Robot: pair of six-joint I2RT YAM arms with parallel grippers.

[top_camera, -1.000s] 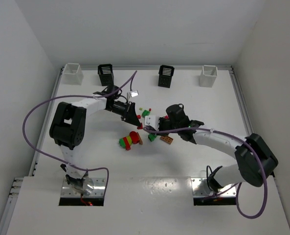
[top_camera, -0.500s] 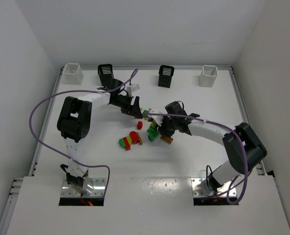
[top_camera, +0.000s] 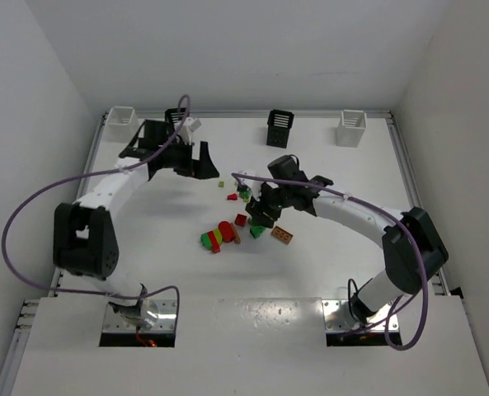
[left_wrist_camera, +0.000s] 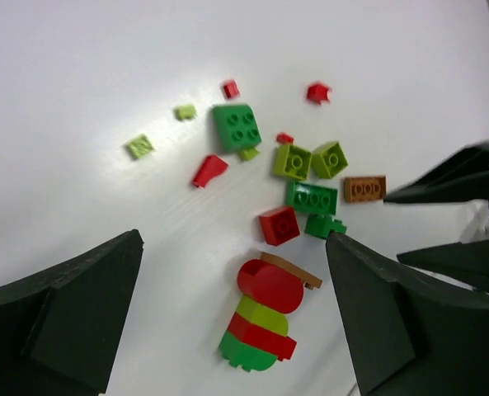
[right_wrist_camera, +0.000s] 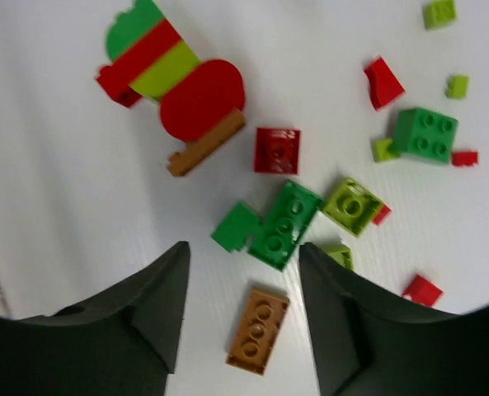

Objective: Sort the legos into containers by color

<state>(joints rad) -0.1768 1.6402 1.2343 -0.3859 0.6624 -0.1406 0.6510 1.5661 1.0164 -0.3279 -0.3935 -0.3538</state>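
The right pincer [right_wrist_camera: 242, 276] hung open and empty just above the loose legos [top_camera: 242, 216] in the middle of the tabletop [top_camera: 326, 272]. Its jaws straddled a green brick [right_wrist_camera: 281, 224], with an orange-brown brick [right_wrist_camera: 258, 330] near it, while the left pincer [left_wrist_camera: 234, 239], farther off, was likewise spread wide and held nothing. A clean pick probably called for closing on the green brick alone, across its flat sides, without nudging the yellow-green neighbour [right_wrist_camera: 353, 205] just beside it, before carrying it to one of the containers [top_camera: 279, 128] along the far edge.
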